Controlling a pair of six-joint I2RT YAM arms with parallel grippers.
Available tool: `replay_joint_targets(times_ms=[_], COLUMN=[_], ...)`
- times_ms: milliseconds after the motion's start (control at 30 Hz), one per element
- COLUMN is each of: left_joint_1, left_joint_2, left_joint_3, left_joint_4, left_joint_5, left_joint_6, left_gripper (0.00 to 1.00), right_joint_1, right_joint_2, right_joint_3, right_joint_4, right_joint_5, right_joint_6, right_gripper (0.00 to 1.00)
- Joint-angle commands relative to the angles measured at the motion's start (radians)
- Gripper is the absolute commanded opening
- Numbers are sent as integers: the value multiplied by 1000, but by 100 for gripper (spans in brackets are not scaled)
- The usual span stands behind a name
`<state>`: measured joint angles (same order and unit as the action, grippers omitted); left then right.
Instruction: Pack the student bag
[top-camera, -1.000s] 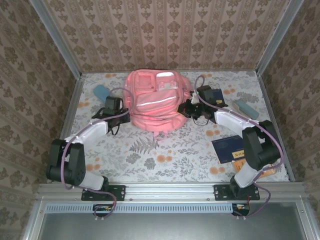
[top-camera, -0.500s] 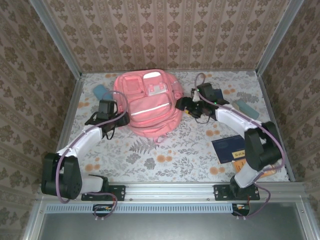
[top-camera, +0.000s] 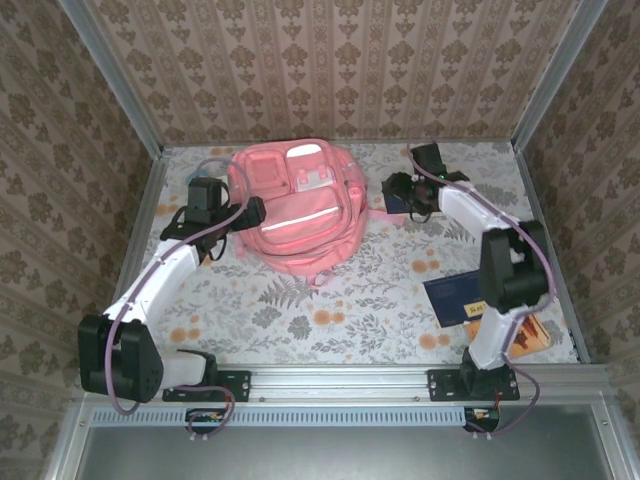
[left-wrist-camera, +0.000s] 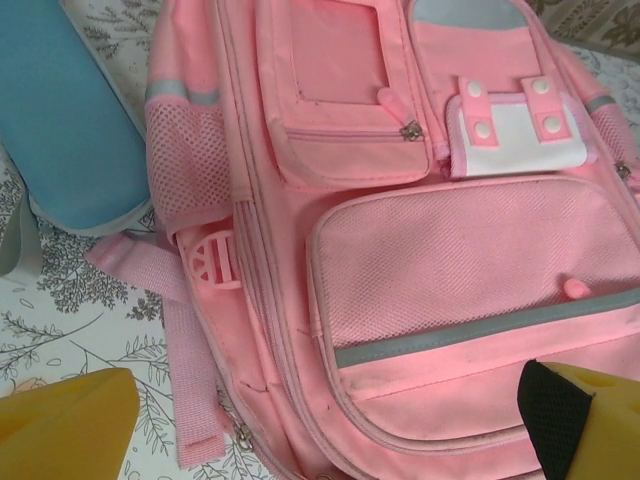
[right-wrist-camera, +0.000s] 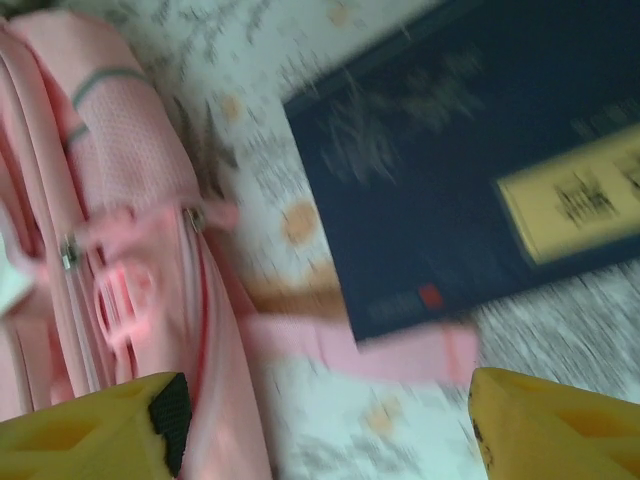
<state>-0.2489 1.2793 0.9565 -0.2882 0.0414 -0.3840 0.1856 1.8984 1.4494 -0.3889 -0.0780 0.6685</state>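
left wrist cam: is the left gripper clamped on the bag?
No, the left gripper has its jaws standing wide apart, with the student bag lying flat beyond them and no part of it pinched.

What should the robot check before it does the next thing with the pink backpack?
1. Left gripper open and empty: ok.
2. Right gripper open and empty: ok.
3. Student bag lying flat, front up: ok.
4. A pocket open for packing: not ok, the front pockets look zipped shut.
5. Dark blue book close under the right gripper: ok.
6. Blue case lying free beside the bag: ok.
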Motion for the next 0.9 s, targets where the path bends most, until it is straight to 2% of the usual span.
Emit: replay_joint_targets(times_ms=[0,167,367,633,867], left_joint_1=[5,4,2,-12,-48], left_joint_2=[2,5,6,17,22], left_joint_3=[31,33,59,53,47], left_joint_4=[-24,-38,-90,-95,-86], left_joint_5=[13,68,133,215,215], left_joint_6=[9,-15,-19,-19,-33], left_gripper=[100,100,100,100,100], right_joint_1=[-5,-5,-6,-9,-9], right_joint_2=[120,309,404,301,73], right_joint_3=[143,323,360,156,-157], right_joint_4=[-28,-48,-111,-181,-164], right_joint_5=[11,-52,-61,-58,-130], right_joint_6=[-5,35,28,-25,-56], right_gripper=[75,73,74,75,75])
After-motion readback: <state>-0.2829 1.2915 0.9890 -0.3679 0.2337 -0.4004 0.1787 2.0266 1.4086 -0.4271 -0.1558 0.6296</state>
